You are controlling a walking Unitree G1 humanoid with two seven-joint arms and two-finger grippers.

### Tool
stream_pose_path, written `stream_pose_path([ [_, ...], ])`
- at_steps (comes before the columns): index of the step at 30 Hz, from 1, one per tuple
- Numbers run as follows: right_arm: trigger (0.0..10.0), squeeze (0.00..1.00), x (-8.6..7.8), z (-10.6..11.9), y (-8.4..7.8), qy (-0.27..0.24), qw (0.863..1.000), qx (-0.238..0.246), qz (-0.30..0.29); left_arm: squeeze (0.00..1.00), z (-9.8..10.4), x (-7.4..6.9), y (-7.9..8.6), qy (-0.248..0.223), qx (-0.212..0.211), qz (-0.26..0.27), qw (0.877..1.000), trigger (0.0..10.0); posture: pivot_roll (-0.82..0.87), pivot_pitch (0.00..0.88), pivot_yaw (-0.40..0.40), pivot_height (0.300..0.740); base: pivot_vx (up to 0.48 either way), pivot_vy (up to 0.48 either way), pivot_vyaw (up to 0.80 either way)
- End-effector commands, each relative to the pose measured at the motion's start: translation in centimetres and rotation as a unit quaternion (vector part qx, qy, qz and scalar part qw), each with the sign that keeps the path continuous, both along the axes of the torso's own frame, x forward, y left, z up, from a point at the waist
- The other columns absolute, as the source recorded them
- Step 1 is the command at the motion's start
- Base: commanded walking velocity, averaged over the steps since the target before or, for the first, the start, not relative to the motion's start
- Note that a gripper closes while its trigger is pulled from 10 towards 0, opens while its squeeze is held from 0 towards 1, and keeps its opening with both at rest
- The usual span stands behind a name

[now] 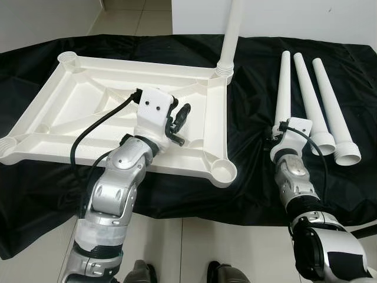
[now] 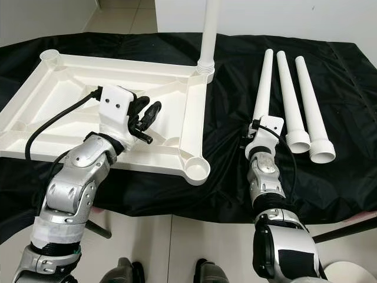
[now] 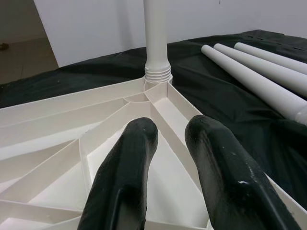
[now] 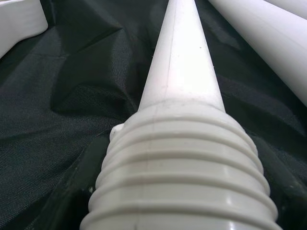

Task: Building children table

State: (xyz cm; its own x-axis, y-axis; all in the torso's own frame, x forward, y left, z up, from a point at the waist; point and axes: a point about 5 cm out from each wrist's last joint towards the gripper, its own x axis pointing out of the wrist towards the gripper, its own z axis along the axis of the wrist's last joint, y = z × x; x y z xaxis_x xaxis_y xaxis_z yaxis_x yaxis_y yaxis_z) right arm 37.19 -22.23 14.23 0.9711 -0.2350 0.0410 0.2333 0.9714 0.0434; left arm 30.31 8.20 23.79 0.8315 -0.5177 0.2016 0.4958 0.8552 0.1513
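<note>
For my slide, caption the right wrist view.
Right gripper at the threaded end of a loose white table leg lying on black cloth.

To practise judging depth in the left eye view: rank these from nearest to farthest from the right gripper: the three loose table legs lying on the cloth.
1. Left leg, right at the right gripper, its threaded end at the fingers.
2. Middle leg, the next one to the right.
3. Right leg, outermost on the black cloth.
</note>
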Motion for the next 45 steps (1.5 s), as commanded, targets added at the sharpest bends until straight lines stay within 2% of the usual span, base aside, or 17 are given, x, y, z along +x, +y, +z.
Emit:
stream_pose_path([
  [1,10.0,0.0,-0.5,-1.6,-0.3,0.038,0.999,-0.009,-0.009,0.0,0.1,0.4,0.3,-0.004,-0.008,0.033,0.999,10.0,0.02,0.143,0.027,0.74,0.0,0.0,0.0],
  [9,10.0,0.0,-0.4,-0.7,-0.3,0.009,1.0,-0.021,-0.003,0.0,0.0,1.2,0.7,-0.002,0.006,0.054,0.999,10.0,0.01,0.123,0.025,0.74,0.0,0.0,0.0],
  [14,10.0,0.0,-0.5,0.4,-0.9,-0.013,0.997,-0.082,-0.012,0.0,0.0,1.4,0.4,-0.003,0.002,0.039,0.999,10.0,-0.01,0.096,0.024,0.74,0.0,0.0,0.0],
  [17,10.0,0.0,-0.4,0.7,-1.0,-0.021,0.997,-0.079,-0.004,0.0,-0.1,1.4,0.5,-0.001,0.001,0.036,0.999,10.0,-0.02,0.091,0.025,0.74,0.0,0.0,0.0],
  [20,10.0,0.0,-0.5,2.1,-0.9,-0.075,0.995,-0.06,0.015,0.0,-0.5,1.5,0.6,0.002,-0.004,0.027,1.0,10.0,-0.03,0.086,0.027,0.74,0.0,0.0,0.0],
  [21,10.0,0.0,-0.5,2.1,-0.9,-0.075,0.995,-0.06,0.015,0.0,-0.5,1.5,0.6,0.002,-0.004,0.027,1.0,10.0,-0.03,0.086,0.027,0.74,0.0,0.0,0.0],
  [25,10.0,0.0,-1.1,4.7,-0.1,-0.177,0.982,-0.051,0.047,0.0,-0.1,1.5,0.3,0.001,-0.027,0.007,1.0,10.0,-0.04,0.079,0.032,0.74,0.0,0.0,0.0],
  [27,10.0,0.0,-1.3,5.7,0.4,-0.211,0.974,-0.052,0.059,0.0,0.2,1.6,0.1,-0.003,-0.027,0.004,1.0,10.0,-0.04,0.078,0.034,0.74,0.0,0.0,0.0],
  [32,10.0,0.0,-1.6,6.7,1.0,-0.245,0.965,-0.055,0.073,0.0,0.4,1.7,0.0,-0.007,-0.029,0.0,1.0,10.0,-0.04,0.078,0.034,0.74,0.0,0.0,0.0],
  [33,10.0,0.0,-1.9,7.9,1.9,-0.278,0.953,-0.072,0.094,0.0,0.9,1.7,0.0,-0.004,-0.053,-0.014,0.999,10.0,-0.04,0.076,0.036,0.74,0.0,0.0,0.0],
  [34,10.0,0.0,-2.2,8.5,2.3,-0.293,0.947,-0.08,0.105,0.0,1.2,1.7,0.1,-0.002,-0.064,-0.021,0.998,10.0,-0.04,0.076,0.036,0.74,0.0,0.0,0.0],
  [35,10.0,0.0,-2.2,8.5,2.3,-0.293,0.947,-0.08,0.105,0.0,1.2,1.7,0.1,-0.002,-0.064,-0.021,0.998,10.0,-0.04,0.076,0.036,0.74,0.0,0.0,0.0],
  [36,10.0,0.0,-2.4,9.4,3.0,-0.316,0.937,-0.081,0.122,0.0,1.6,1.6,0.1,-0.002,-0.077,-0.036,0.996,10.0,-0.04,0.075,0.038,0.74,0.0,0.0,0.0],
  [38,10.0,0.0,-2.7,10.1,3.4,-0.331,0.931,-0.092,0.126,0.0,1.7,1.6,0.2,-0.004,-0.071,-0.043,0.997,10.0,-0.04,0.073,0.04,0.74,0.0,0.0,0.0],
  [41,10.0,0.0,-2.8,10.4,3.6,-0.34,0.926,-0.089,0.139,0.0,1.6,1.7,0.2,-0.006,-0.054,-0.041,0.998,10.0,-0.04,0.076,0.043,0.74,0.0,0.0,0.0],
  [43,10.0,0.0,-3.1,11.4,3.9,-0.36,0.917,-0.08,0.154,0.0,1.4,1.8,0.4,-0.006,-0.036,-0.041,0.999,10.0,-0.05,0.077,0.047,0.74,0.0,0.0,0.0],
  [45,10.0,0.0,-3.2,12.0,3.9,-0.37,0.912,-0.082,0.158,0.0,1.4,1.9,0.6,-0.004,-0.035,-0.041,0.999,10.0,-0.05,0.077,0.05,0.74,0.0,0.0,0.0],
])
